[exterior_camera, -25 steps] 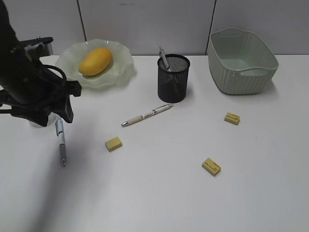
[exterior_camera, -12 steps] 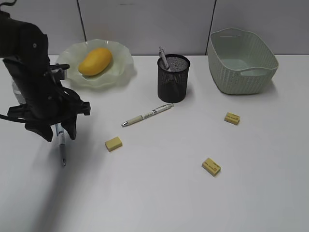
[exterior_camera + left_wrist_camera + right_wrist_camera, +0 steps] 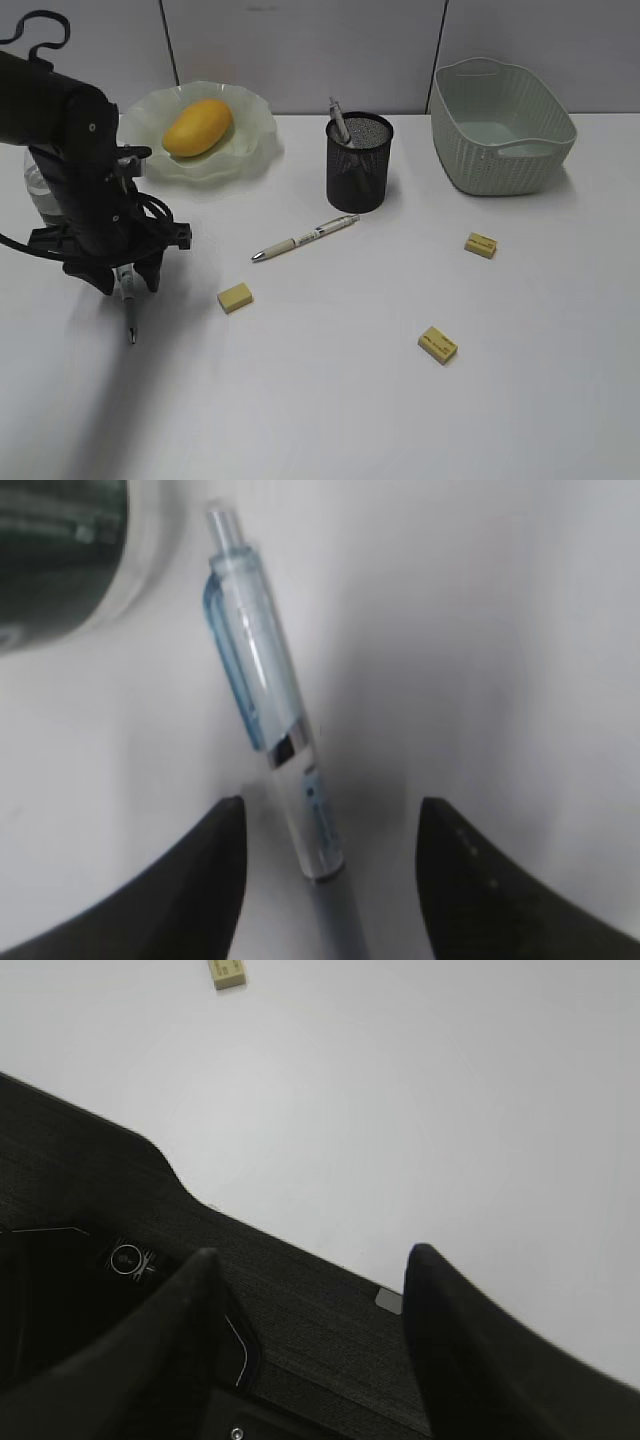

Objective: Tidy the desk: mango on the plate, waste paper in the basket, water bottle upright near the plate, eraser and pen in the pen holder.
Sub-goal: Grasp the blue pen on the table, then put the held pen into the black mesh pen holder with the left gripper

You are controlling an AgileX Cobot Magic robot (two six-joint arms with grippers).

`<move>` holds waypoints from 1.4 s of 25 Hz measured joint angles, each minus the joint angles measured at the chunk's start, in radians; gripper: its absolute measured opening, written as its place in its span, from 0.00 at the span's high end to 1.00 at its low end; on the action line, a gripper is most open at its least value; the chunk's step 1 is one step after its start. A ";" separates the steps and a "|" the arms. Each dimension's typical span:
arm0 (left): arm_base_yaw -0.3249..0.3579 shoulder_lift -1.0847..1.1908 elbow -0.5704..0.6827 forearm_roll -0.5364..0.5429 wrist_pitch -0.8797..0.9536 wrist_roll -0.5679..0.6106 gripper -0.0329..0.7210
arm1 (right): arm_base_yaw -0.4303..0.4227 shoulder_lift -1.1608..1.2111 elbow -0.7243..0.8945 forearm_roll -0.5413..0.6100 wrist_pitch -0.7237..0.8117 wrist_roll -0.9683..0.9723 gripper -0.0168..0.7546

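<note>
My left gripper (image 3: pixel 128 284) hangs low over a blue-clipped pen (image 3: pixel 265 670) lying on the desk (image 3: pixel 330 400). Its jaws are open and straddle the barrel without touching it. The water bottle (image 3: pixel 36 190) stands upright just behind the arm. The mango (image 3: pixel 198 127) lies on the plate (image 3: pixel 250 150). A second pen (image 3: pixel 305 238) rests in front of the pen holder (image 3: pixel 358 165), which has a third pen in it. The nearest eraser (image 3: pixel 235 297) is right of my left gripper. My right gripper (image 3: pixel 310 1255) is open and empty. The waste paper is out of view.
The basket (image 3: pixel 470 165) stands at the back right. Two more yellow erasers (image 3: pixel 437 344) (image 3: pixel 481 245) lie on the right half. In the right wrist view a dark surface (image 3: pixel 300 1330) lies under the gripper at the desk's edge.
My left arm has swung right and down over the blue-clipped pen, uncovering the bottle behind it. Nothing else moved.
</note>
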 joint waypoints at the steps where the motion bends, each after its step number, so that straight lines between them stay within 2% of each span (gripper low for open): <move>1: 0.000 0.006 0.000 0.004 -0.007 -0.009 0.42 | 0.000 0.000 0.000 0.000 0.000 0.000 0.39; 10: 0.000 0.041 -0.010 0.010 -0.026 -0.024 0.54 | 0.000 0.000 0.000 0.000 0.000 0.000 0.39; 15: 0.000 0.042 -0.010 0.017 -0.043 -0.025 0.83 | 0.000 0.000 0.000 0.001 0.000 0.000 0.39; 25: -0.015 0.014 -0.065 0.006 0.016 -0.006 0.83 | 0.000 0.000 0.000 0.001 0.000 0.000 0.39; 32: -0.106 -0.061 -0.241 -0.027 0.019 0.047 0.83 | 0.000 0.000 0.000 0.001 0.000 0.000 0.39; 35: -0.147 -0.062 -0.337 -0.027 -0.038 0.080 0.83 | 0.000 0.000 0.000 0.001 0.000 0.000 0.39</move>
